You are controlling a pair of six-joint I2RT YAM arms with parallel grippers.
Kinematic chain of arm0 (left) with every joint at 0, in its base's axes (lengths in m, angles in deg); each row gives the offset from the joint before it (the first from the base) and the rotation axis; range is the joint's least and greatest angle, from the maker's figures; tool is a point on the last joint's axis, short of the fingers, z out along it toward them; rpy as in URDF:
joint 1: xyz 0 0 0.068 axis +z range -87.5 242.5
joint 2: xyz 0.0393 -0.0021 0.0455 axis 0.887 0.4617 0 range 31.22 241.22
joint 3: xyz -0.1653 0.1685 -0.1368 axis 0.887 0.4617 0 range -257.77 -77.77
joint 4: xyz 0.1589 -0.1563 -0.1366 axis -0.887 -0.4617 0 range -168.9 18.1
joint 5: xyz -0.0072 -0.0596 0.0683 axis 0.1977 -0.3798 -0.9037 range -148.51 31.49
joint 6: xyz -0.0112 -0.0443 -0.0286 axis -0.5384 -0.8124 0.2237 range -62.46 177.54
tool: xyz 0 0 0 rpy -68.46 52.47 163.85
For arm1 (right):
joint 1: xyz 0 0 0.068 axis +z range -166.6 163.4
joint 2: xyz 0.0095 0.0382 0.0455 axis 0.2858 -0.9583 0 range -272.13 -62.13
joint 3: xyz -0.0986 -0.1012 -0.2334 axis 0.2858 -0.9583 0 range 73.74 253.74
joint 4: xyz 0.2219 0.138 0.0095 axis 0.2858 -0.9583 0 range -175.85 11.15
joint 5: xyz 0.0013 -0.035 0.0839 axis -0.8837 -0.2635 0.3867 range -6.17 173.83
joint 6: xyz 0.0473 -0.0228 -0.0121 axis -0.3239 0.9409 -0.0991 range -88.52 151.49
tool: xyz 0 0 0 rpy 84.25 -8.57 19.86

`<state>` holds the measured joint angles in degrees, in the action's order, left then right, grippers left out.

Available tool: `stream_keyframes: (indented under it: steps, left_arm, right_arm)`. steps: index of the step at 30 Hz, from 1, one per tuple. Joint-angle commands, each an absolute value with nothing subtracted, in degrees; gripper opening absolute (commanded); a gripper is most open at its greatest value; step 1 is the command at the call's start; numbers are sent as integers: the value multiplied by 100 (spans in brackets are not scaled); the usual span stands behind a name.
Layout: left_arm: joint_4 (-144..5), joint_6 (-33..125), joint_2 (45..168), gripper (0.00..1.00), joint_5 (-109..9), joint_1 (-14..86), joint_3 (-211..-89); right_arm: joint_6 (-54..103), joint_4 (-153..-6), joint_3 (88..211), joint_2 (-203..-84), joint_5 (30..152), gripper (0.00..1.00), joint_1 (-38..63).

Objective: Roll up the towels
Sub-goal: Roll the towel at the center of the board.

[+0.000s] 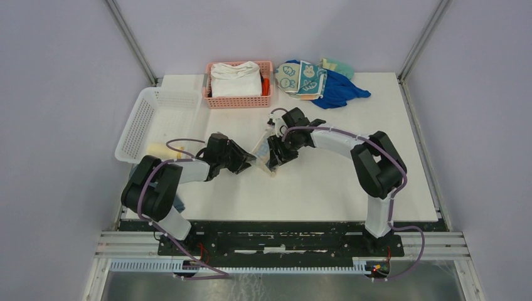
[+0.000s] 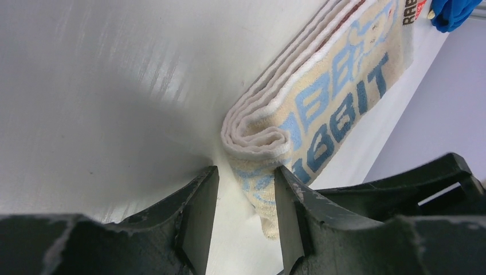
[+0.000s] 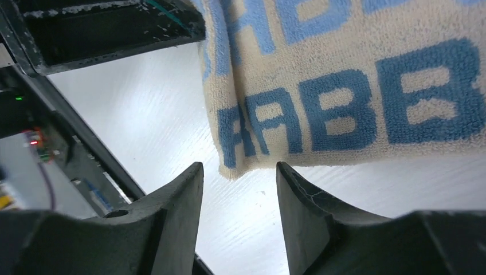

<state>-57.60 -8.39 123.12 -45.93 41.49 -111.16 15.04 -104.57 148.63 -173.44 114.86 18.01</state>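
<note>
A beige towel with blue "RABBIT" lettering lies on the white table, folded into a long layered strip. In the left wrist view one end of the towel reaches in between the fingers of my left gripper. It rests against the right finger, with a gap to the left one, so that gripper is open. My right gripper is open too, and a corner of the towel lies just beyond its tips. From above, the left gripper and the right gripper meet at the towel from opposite sides.
A pink basket at the back holds a thick white folded cloth. To its right lies a pile with a rabbit-face towel and a blue cloth. A white basket at the left holds something pale yellow.
</note>
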Motion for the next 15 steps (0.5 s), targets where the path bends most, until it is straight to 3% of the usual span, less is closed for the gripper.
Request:
stream_keyframes:
  steps: [1,15]
  left_arm:
    - [-6557,-743,12676,50,-5105,4143,-10970]
    - [-6522,-757,12765,49,-5073,4143,-10950]
  right_arm:
    - [2271,-10461,14905,-16888,10166,58,2234]
    - [3151,-10059,14698,-17029,8561,53,3162]
